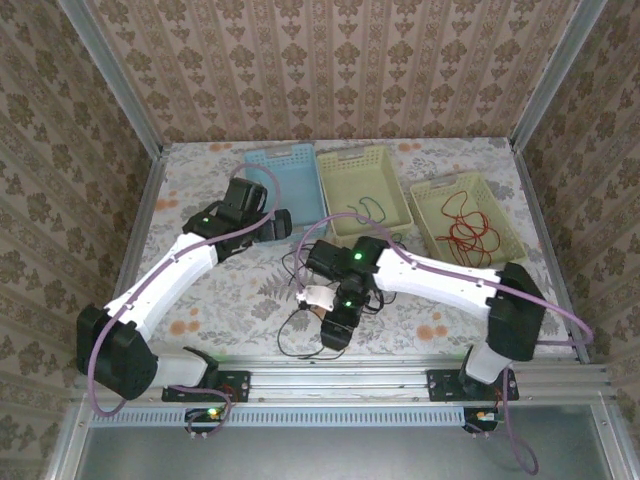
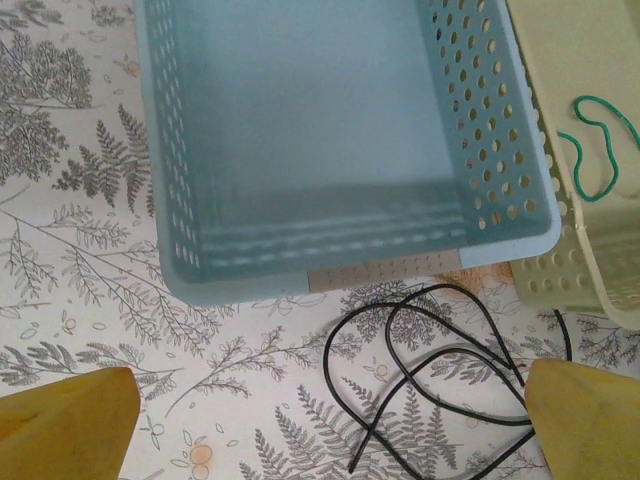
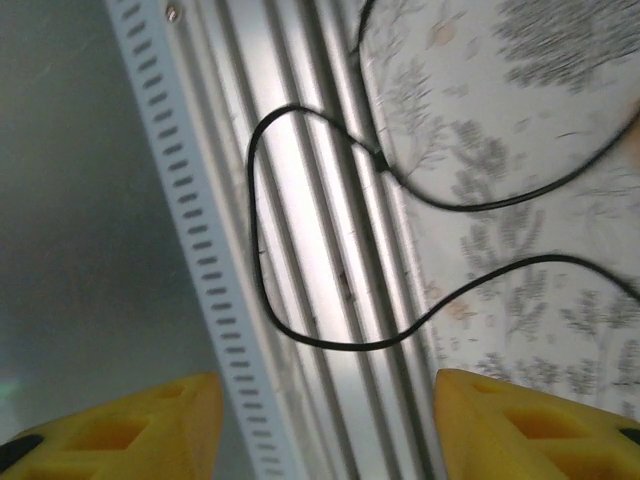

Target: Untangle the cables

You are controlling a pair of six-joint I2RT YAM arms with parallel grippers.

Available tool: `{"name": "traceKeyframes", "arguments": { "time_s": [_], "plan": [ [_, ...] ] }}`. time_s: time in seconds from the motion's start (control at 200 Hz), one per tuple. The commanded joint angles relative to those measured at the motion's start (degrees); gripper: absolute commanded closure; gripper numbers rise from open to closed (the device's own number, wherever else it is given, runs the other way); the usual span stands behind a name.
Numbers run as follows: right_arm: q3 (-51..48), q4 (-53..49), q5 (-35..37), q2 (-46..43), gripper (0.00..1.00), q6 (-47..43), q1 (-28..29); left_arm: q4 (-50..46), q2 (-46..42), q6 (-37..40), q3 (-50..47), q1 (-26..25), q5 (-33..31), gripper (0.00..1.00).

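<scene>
A black cable [image 2: 326, 354] lies in loose crossing loops on the fern-print table just in front of the blue basket [image 2: 180, 150]. My left gripper [image 2: 330, 430] hovers open over those loops, nothing between its yellow fingers [image 2: 70, 425]. Another stretch of the black cable [image 3: 340, 348] curls over the aluminium rail at the table's near edge. My right gripper [image 3: 330, 430] stands open above it, holding nothing. A green cable [image 2: 598, 98] lies in the pale yellow basket [image 1: 340, 160]. A red cable [image 1: 463, 232] lies in the basket on the right [image 1: 440, 185].
Three perforated baskets stand in a row along the back of the table. The grooved metal rail [image 3: 310, 180] and a slotted strip [image 3: 190, 200] run along the near edge. Patterned walls close in the sides and the back.
</scene>
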Motion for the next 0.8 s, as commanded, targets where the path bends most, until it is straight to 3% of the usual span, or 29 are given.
{"name": "traceKeyframes", "arguments": {
  "time_s": [0.0, 0.08, 0.155, 0.3, 0.505, 0.63, 0.795],
  "plan": [
    [4.3, -11.2, -7.7, 5.7, 0.41, -4.6, 0.3, -1.0, -0.8, -2.8, -0.8, -0.5, -1.3, 0.00],
    [8.0, -15.7, -10.8, 10.2, 0.42, -6.5, 0.3, -1.5, -1.0, -2.9, -0.2, -1.0, -1.8, 0.00],
    [10.7, -18.5, -10.9, 14.3, 0.51, -7.0, 0.6, -1.9, -1.0, -2.9, 0.8, -1.5, -1.9, 0.00],
    [7.0, -10.2, 3.2, 10.7, 0.46, -5.3, -1.5, -0.4, -1.5, -0.3, 1.6, -4.2, -2.6, 0.00],
    [-7.0, 11.2, 16.4, -6.6, 0.44, 12.8, -18.3, 10.3, 5.3, 10.6, -1.6, -17.2, 3.5, 0.00],
    [-16.0, 16.6, 17.1, -12.2, 0.46, 22.9, -30.9, 15.2, 16.0, 16.8, 2.2, -24.4, 7.2, 0.00],
    [-23.4, 20.4, 17.6, -12.5, 0.46, 30.3, -37.5, 18.1, 30.2, 24.6, 12.7, -30.7, 9.7, 0.00]
  ]
}}
